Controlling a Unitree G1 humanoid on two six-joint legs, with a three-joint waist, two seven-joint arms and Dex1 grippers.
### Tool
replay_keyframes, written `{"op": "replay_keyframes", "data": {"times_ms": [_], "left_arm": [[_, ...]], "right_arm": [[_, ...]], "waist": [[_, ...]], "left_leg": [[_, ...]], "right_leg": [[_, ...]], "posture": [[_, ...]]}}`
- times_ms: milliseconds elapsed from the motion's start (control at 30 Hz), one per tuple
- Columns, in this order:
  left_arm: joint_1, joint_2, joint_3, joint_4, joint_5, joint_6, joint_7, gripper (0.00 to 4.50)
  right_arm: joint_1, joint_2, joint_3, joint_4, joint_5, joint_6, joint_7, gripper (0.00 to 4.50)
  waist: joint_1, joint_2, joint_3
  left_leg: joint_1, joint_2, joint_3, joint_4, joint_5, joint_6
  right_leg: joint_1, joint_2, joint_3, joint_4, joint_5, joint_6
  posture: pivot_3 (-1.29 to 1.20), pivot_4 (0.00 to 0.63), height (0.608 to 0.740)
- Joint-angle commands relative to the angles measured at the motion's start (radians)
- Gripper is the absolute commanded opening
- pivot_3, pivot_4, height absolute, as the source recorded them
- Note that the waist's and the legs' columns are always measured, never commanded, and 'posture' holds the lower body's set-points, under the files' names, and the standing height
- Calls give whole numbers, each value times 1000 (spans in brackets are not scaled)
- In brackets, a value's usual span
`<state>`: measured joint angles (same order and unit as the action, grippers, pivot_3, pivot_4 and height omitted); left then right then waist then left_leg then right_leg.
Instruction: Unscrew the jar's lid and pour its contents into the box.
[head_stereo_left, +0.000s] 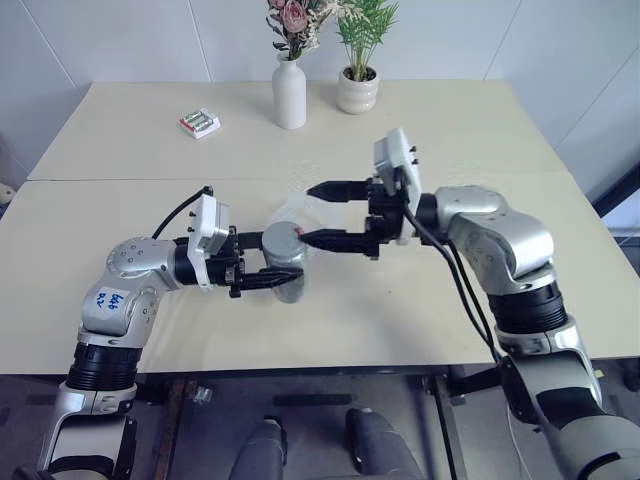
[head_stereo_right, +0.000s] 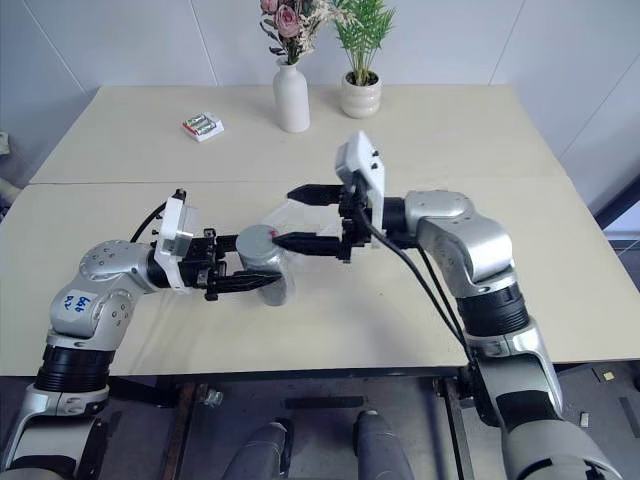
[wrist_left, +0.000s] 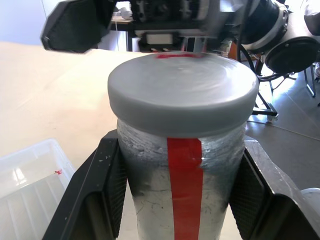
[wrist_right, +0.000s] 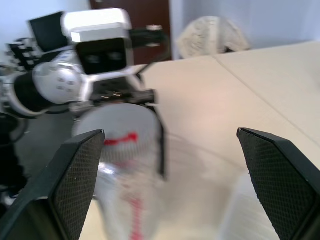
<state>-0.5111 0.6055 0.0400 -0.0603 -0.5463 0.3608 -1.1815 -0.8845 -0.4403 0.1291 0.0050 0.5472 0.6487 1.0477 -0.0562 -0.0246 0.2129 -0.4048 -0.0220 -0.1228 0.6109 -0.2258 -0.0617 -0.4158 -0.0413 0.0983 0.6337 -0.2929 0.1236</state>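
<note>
My left gripper (head_stereo_left: 285, 272) is shut on the jar (head_stereo_left: 285, 270), a silvery-grey cylinder with a red stripe (wrist_left: 184, 190) down its side. The black fingers (wrist_left: 95, 195) clamp its body from both sides. The grey lid (wrist_left: 182, 95) sits on the jar, with a small red mark at its far edge. My right gripper (head_stereo_left: 308, 213) stands open just right of the jar, pointing at it. Its nearer fingertip is close beside the lid's rim, and nothing is between the fingers. The clear box (wrist_left: 35, 155) lies on the table just behind the jar. The contents are hidden.
At the back of the beige table (head_stereo_left: 120, 220) stand a white flower vase (head_stereo_left: 289, 92) and a white plant pot (head_stereo_left: 357, 90). A small pack of batteries (head_stereo_left: 199, 123) lies at the back left. The table's front edge runs just below both arms.
</note>
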Motion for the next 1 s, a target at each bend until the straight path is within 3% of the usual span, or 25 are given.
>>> {"op": "replay_keyframes", "data": {"times_ms": [33, 300, 467, 633, 1000], "left_arm": [[-7, 4, 20, -29, -23, -13, -8, 2351], [-7, 4, 21, -28, -22, -12, -9, 2351], [-4, 4, 22, -29, -23, -9, -8, 2351], [-4, 0, 18, -28, -21, -11, -8, 2351], [-9, -4, 15, -22, -19, -14, -10, 2351]], "right_arm": [[5, -28, -29, 1, -10, -20, 9, 4465], [9, -40, -73, -6, 29, 10, 24, 4465], [1, -16, -112, -76, 131, 71, 32, 4465], [7, 40, -37, -156, 128, 99, -8, 4465], [-21, 88, 81, -109, -3, 29, -30, 4465]], "waist": [[0, 0, 0], [1, 0, 0], [0, 0, 0], [-1, 0, 0], [1, 0, 0]], "left_leg": [[0, 0, 0, 0, 0, 0], [0, 0, 0, 0, 0, 0], [0, 0, 0, 0, 0, 0], [0, 0, 0, 0, 0, 0], [0, 0, 0, 0, 0, 0]], "right_leg": [[0, 0, 0, 0, 0, 0], [0, 0, 0, 0, 0, 0], [0, 0, 0, 0, 0, 0], [0, 0, 0, 0, 0, 0], [0, 0, 0, 0, 0, 0]], "posture": [[0, 150, 740], [0, 150, 740], [0, 150, 740], [0, 150, 740], [0, 150, 740]]}}
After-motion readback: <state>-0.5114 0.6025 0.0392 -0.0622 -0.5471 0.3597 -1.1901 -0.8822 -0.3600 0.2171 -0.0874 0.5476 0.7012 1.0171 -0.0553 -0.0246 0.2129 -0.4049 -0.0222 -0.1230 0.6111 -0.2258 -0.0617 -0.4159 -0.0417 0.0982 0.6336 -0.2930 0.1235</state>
